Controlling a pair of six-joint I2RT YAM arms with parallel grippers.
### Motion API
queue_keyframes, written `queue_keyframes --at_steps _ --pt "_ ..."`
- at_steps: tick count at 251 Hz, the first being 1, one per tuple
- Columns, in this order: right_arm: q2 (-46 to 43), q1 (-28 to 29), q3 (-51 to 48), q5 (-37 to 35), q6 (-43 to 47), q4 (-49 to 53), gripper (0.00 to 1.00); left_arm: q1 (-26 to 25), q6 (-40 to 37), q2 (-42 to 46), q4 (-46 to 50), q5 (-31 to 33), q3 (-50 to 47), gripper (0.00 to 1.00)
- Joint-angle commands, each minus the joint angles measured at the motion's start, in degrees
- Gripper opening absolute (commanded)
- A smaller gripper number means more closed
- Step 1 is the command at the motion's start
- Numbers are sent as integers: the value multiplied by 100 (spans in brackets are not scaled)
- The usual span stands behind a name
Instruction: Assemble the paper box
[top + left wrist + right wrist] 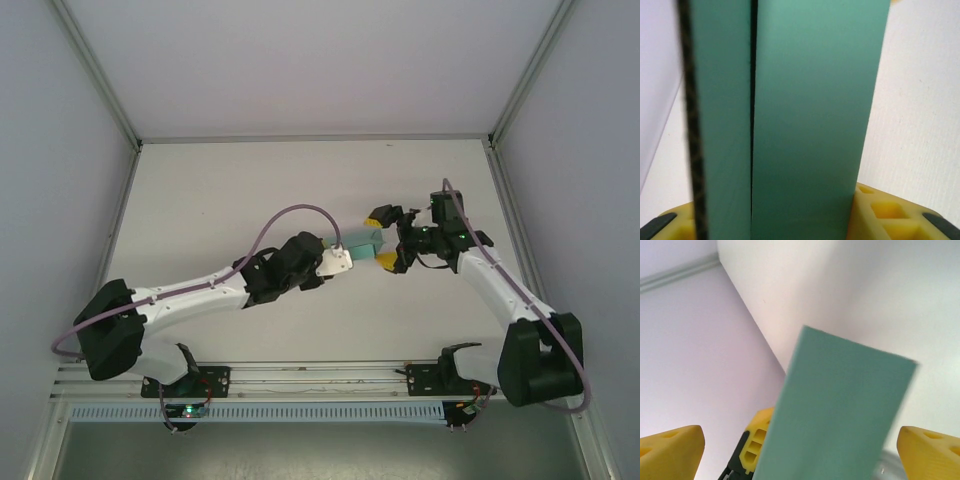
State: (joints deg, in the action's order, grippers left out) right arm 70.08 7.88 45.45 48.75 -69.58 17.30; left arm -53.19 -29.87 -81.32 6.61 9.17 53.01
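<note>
Teal card: the paper box [360, 243], a narrow rectangular body, sits over the middle of the white table [250, 190], between the two grippers.
Box faces: the left wrist view shows two plain green panels side by side, parted by a thin dark slit. A dark textured strip runs along the left panel's outer edge.
Left gripper [346, 254]: drawn in narrow and holding the box by its near end. Yellow finger bases [885, 212] sit on either side of the card.
Right gripper [383, 237]: spread wide, with one yellow fingertip [670, 445] on each side of the box's far end, both clear of the card.
Box end: in the right wrist view it rises between the tips, mostly against the white table.
Arms: both reach inward and meet near the table's centre.
</note>
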Motion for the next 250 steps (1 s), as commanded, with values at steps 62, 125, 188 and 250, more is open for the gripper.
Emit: queue_keyframes --at_steps 62,125,188,250 --pt "-1288 816 609 -4222 5220 352 98 961 524 -169 2855 -1744 796 35" --pt "-1331 829 -26 -2205 6465 -1190 99 1571 -34 -1056 4558 -3055 1799 41" --pt "-76 1520 1058 -1936 8214 823 91 1672 -248 -1979 5115 -2834 2448 42" --pt "802 1772 1349 -2299 8630 1339 74 1707 -362 -2371 5381 -2935 2779 42"
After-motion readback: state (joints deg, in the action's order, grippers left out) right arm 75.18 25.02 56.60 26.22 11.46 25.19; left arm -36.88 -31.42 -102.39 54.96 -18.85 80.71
